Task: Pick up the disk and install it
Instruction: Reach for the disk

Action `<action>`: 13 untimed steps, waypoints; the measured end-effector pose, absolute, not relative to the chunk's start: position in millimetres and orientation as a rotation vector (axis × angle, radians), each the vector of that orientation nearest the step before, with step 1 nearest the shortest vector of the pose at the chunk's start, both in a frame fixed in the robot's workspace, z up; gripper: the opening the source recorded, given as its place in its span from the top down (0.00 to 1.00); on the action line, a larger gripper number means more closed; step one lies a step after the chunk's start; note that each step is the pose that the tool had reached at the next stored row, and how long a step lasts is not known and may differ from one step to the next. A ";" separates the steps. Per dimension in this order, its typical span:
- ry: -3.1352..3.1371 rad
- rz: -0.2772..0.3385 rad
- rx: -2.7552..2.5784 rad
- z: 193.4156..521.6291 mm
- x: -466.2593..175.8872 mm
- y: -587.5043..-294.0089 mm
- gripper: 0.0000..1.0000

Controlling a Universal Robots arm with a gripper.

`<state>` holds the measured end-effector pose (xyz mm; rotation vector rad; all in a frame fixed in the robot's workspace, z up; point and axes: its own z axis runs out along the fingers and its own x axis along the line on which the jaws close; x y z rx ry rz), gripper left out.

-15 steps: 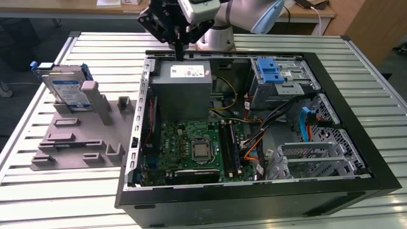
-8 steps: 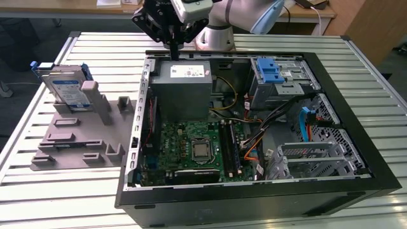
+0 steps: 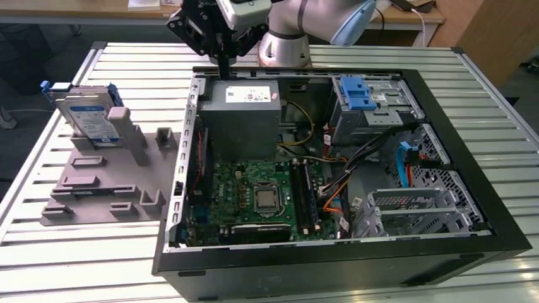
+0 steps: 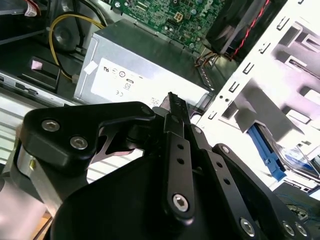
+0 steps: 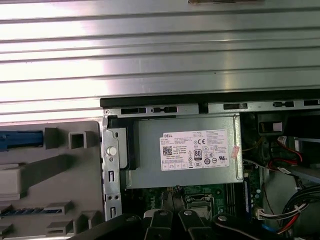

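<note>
The disk (image 3: 91, 121), silver with a blue-and-white label and a blue frame, stands upright in a grey holder (image 3: 101, 183) on the table, at the exterior view's left. My gripper (image 3: 226, 74) hangs over the back edge of the open computer case (image 3: 337, 252), just above the grey power supply box (image 3: 244, 120), well apart from the disk. Its black fingers (image 4: 176, 102) are shut together with nothing between them. In the first wrist view the disk's blue frame (image 5: 20, 139) shows beside the case wall.
Inside the case are a green motherboard (image 3: 252, 196), bundled cables (image 3: 337, 164), a metal drive cage with a blue latch (image 3: 360, 95) and a lower empty metal cage (image 3: 413, 208). The slatted metal table (image 3: 84, 252) has room around the holder.
</note>
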<state>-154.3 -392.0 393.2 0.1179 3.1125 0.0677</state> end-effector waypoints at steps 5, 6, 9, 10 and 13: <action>3.113 0.068 0.118 393.1 -159.0 -391.1 0.89; 3.112 0.068 0.118 393.1 -159.0 -391.1 0.89; 3.112 0.068 0.118 393.1 -159.1 -391.0 0.89; 3.112 0.067 0.118 393.1 -159.2 -391.0 0.89; 3.112 0.067 0.118 393.1 -160.2 -391.0 0.89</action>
